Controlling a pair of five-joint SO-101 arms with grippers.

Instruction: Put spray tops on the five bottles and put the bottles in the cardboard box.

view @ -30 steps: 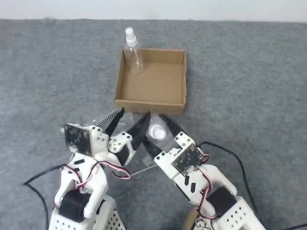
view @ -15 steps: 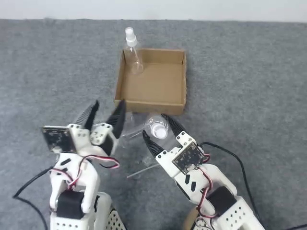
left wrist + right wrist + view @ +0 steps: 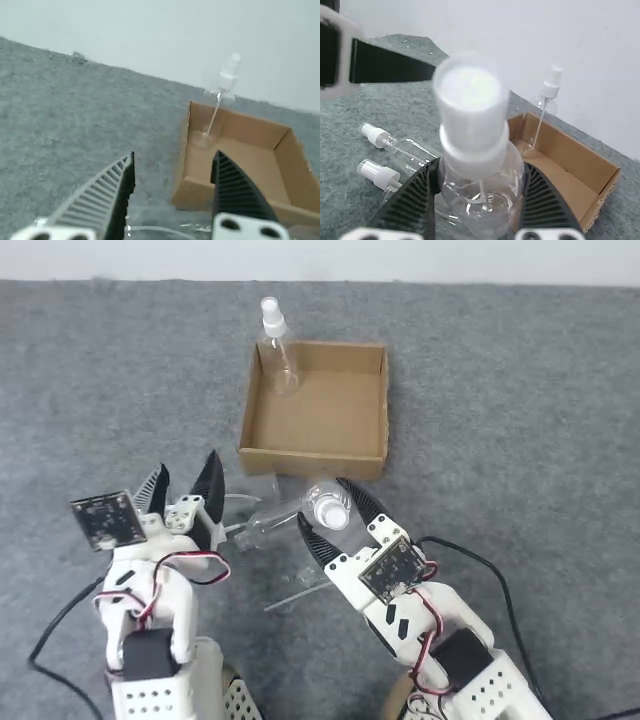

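Note:
My right gripper [image 3: 324, 504] is shut on a clear bottle [image 3: 330, 513] with a white spray top, held just in front of the cardboard box [image 3: 312, 456]. In the right wrist view that bottle [image 3: 477, 182] stands upright between the black fingers [image 3: 412, 200]. Another capped bottle [image 3: 276, 352] leans upright in the box's far left corner. My left gripper [image 3: 187, 466] is open with nothing in it, off to the left of the held bottle. Its own view shows the spread fingers [image 3: 112, 192], the box [image 3: 200, 197] and the leaning bottle [image 3: 223, 87] beyond.
Two capped bottles [image 3: 375, 135] [image 3: 377, 172] lie on the grey mat between the arms. One lying bottle [image 3: 265, 524] shows from above, with a thin clear tube [image 3: 292, 594] nearer the arm bases. Open mat lies to both sides of the box.
My left gripper has drawn back to the left, away from the bottle it stood beside a second ago, and remains open. The right gripper holds the bottle in almost the same spot.

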